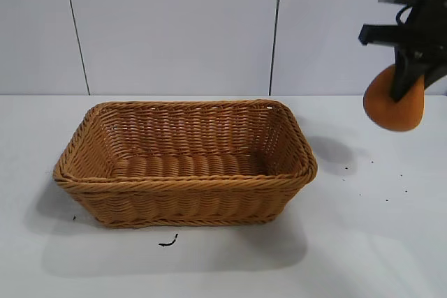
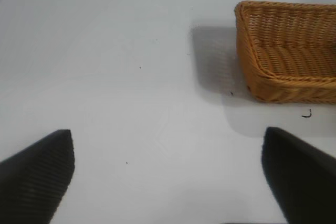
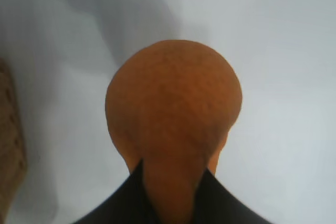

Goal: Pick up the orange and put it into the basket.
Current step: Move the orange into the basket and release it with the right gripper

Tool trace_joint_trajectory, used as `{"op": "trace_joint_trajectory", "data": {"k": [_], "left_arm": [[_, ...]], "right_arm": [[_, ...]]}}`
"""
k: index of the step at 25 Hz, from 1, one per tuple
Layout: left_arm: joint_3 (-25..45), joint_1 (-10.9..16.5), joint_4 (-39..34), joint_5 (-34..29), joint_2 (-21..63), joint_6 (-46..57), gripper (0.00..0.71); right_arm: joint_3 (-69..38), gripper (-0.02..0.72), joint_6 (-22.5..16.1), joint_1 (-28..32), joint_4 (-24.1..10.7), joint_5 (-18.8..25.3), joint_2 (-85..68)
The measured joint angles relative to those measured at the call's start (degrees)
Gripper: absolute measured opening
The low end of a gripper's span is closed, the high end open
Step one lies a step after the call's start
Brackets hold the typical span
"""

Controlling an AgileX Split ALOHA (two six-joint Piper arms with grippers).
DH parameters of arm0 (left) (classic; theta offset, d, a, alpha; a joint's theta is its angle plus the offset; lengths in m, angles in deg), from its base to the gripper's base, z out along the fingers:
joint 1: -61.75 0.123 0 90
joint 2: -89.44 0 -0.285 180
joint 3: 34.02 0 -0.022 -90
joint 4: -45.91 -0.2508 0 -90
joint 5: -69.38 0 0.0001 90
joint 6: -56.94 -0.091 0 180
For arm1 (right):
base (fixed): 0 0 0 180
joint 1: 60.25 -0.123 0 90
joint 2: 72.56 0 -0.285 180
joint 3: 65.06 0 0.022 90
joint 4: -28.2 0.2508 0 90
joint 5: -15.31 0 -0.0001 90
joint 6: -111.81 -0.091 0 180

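right end effector (image 1: 408,85) clamped on the orange (image 1: 394,106) by its narrow neck, upper right of frame, right of the basket (image 1: 185,162); looks light, firm, maybe slippery. left end effector (image 2: 168,174) wide open, empty.

Matte black right end effector (image 1: 407,82) with angular brackets and a looped black cable; left end effector (image 2: 168,174) with broad, dark, finely ribbed fingers (image 2: 37,174).

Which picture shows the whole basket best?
The exterior view: the basket shows whole, all four sides and its empty inside. The left wrist view catches only one end of it, and the right wrist view just a blurred sliver at the edge.
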Motion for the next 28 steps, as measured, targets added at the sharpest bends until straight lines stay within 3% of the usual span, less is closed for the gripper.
{"op": "trace_joint_trajectory", "data": {"k": [8, 13, 21, 28], "left_arm": [[0.0, 0.0, 0.0, 0.0, 0.0, 0.0, 0.695], [0.0, 0.0, 0.0, 0.0, 0.0, 0.0, 0.695], [0.0, 0.0, 0.0, 0.0, 0.0, 0.0, 0.696], [0.0, 0.0, 0.0, 0.0, 0.0, 0.0, 0.696]], "right_arm": [[1.3, 0.038, -2.5, -15.1, 0.3, -0.8, 0.7], [1.3, 0.038, -4.6, -22.5, 0.5, -5.3, 4.2], [1.3, 0.038, -7.3, -24.8, 0.6, -15.0, 15.1], [1.3, 0.057, -8.1, -24.8, 1.0, -15.5, 18.7]]}}
